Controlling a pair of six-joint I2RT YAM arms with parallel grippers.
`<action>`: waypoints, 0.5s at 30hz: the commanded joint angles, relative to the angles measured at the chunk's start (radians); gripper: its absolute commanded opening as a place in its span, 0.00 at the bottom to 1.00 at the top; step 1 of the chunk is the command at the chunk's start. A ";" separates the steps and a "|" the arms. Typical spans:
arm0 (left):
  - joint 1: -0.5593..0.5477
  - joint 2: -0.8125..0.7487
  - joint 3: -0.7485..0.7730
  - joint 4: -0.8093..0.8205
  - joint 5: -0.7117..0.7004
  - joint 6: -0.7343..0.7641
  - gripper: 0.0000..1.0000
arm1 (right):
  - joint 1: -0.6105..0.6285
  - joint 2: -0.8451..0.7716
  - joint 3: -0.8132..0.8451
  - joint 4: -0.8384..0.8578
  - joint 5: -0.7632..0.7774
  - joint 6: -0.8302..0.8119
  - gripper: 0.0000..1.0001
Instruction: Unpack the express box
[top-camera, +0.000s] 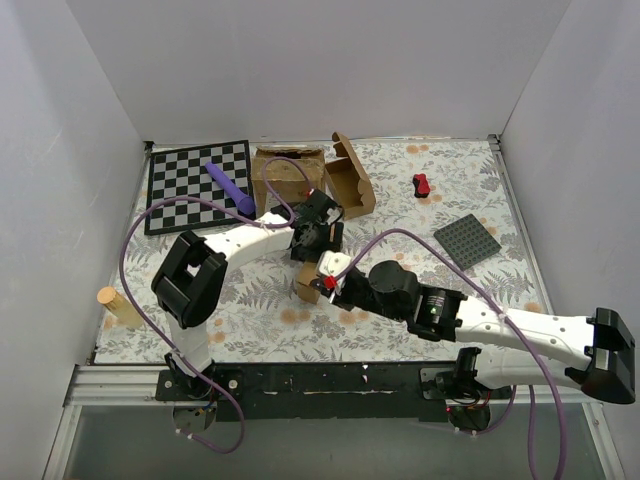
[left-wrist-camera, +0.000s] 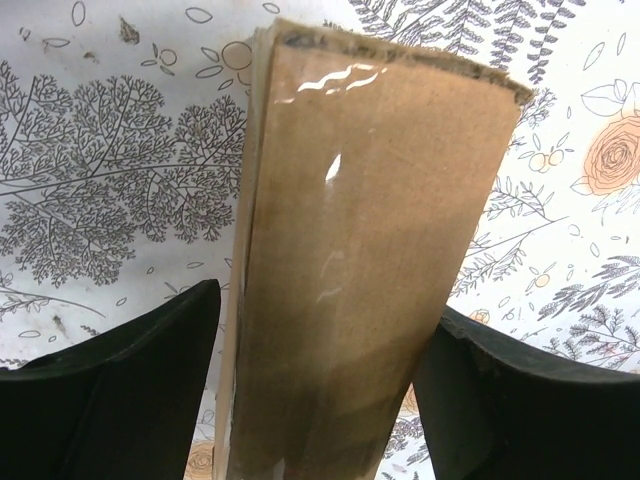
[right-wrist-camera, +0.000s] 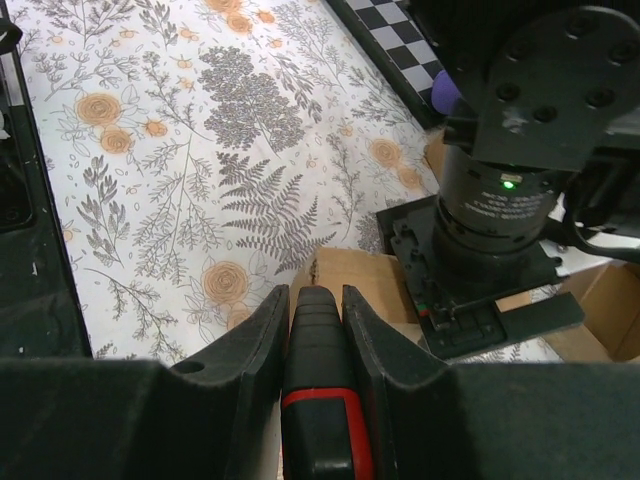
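Observation:
The express box (top-camera: 307, 286) is a small brown cardboard mailer on the flowered cloth at the table's middle. In the left wrist view it (left-wrist-camera: 360, 230) stands between the black fingers, its top face glossy with clear tape. My left gripper (top-camera: 314, 240) (left-wrist-camera: 325, 310) reaches down from above and is closing on its sides. My right gripper (top-camera: 328, 278) (right-wrist-camera: 315, 297) is shut on a black and red cutter (right-wrist-camera: 320, 400), whose tip is at the near edge of the box (right-wrist-camera: 365, 280). The left gripper's body (right-wrist-camera: 500, 190) stands just behind it.
A chessboard (top-camera: 198, 185) with a purple cylinder (top-camera: 230, 188) lies at back left. A larger printed carton (top-camera: 288, 172) and another open mailer (top-camera: 350, 178) stand behind. There is a red item (top-camera: 421, 184), a grey studded plate (top-camera: 467, 240) and a wooden peg (top-camera: 118, 305).

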 joint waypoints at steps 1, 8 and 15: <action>-0.010 0.011 0.046 -0.011 -0.016 -0.004 0.70 | 0.014 0.030 0.009 0.150 -0.029 0.002 0.01; -0.011 0.009 0.038 -0.014 -0.024 -0.004 0.65 | 0.015 0.081 -0.020 0.237 -0.036 -0.008 0.01; -0.011 0.023 0.036 -0.014 -0.012 -0.002 0.50 | 0.015 0.107 -0.064 0.343 -0.001 -0.016 0.01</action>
